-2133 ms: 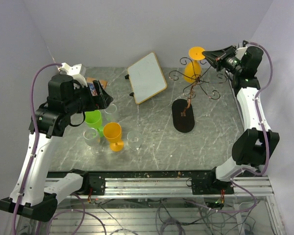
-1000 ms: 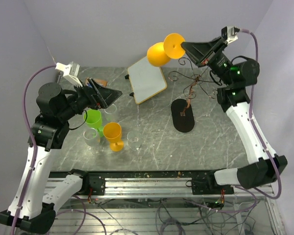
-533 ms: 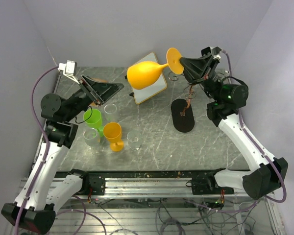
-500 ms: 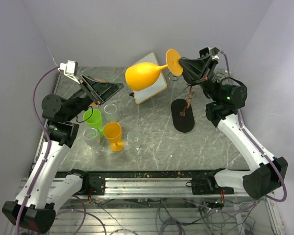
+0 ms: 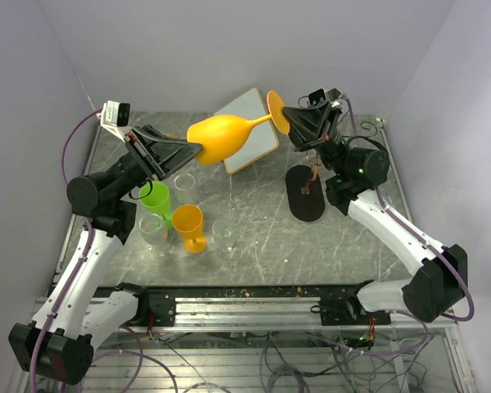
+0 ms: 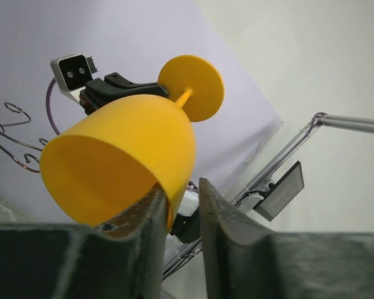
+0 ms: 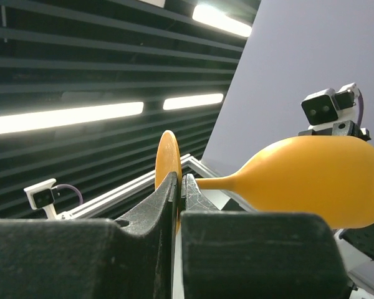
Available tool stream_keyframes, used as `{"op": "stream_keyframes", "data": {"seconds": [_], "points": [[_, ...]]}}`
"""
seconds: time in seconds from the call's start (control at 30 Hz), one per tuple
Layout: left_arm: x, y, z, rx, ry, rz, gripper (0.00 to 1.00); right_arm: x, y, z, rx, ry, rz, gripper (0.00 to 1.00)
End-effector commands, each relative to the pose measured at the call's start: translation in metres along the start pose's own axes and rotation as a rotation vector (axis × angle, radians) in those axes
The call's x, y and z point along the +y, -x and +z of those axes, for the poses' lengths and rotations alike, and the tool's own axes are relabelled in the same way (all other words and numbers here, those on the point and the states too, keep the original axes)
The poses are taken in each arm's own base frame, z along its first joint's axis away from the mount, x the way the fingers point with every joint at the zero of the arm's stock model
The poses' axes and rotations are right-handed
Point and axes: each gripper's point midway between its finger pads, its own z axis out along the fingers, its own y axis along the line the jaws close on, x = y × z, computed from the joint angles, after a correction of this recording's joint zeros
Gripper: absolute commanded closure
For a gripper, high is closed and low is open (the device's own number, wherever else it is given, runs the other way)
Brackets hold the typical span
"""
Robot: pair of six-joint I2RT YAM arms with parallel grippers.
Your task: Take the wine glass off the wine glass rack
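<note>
Above the rear of the desk [image 5: 344, 237], the wine glass [image 5: 221, 137] lies horizontal in mid-air, off the wine glass rack [image 5: 305, 196]. The rack stands on its black oval base beneath my right claw [image 5: 288, 121]. My right claw is clamped on the glass's round foot. The right wrist view shows that disc pinched edge-on between both fingers. My left claw [image 5: 193, 150] meets the open end of the bowl. In the left wrist view its fingers [image 6: 143, 249] stand narrowly apart, with the bowl's rim wall entering the gap. I cannot tell whether they press on it. On the desk below: a white board [image 5: 258, 146], a green cup [image 5: 155, 199], an orange goblet [image 5: 188, 221] and clear glasses [image 5: 223, 232].
</note>
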Motion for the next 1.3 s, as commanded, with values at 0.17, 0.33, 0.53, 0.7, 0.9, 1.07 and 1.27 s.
{"op": "stream_keyframes", "data": {"seconds": [0.17,0.33,0.53,0.7,0.9,1.07,1.27], "points": [[-0.016,-0.01,-0.001,0.05,-0.059,0.02,0.87,-0.001,0.001,-0.004,-0.055,-0.032,-0.114,0.84],[-0.003,-0.011,-0.003,0.045,0.018,0.04,0.93,-0.019,0.018,-0.015,-0.176,-0.152,-0.274,0.6],[0.016,-0.014,-0.008,0.057,0.159,0.077,0.93,-0.027,0.049,-0.042,-0.363,-0.333,-0.554,0.47],[0.052,-0.015,-0.021,0.072,0.381,0.099,0.93,-0.011,0.079,-0.079,-0.568,-0.536,-0.81,0.42],[0.089,-0.016,-0.043,0.099,0.614,0.127,0.93,0.022,0.095,-0.126,-0.755,-0.714,-1.041,0.4],[0.124,-0.023,-0.062,0.179,0.802,0.123,0.93,0.047,0.093,-0.147,-0.803,-0.778,-1.187,0.36],[0.153,-0.042,-0.063,0.261,0.968,0.15,0.93,0.073,0.086,-0.162,-0.832,-0.802,-1.306,0.34]]}}
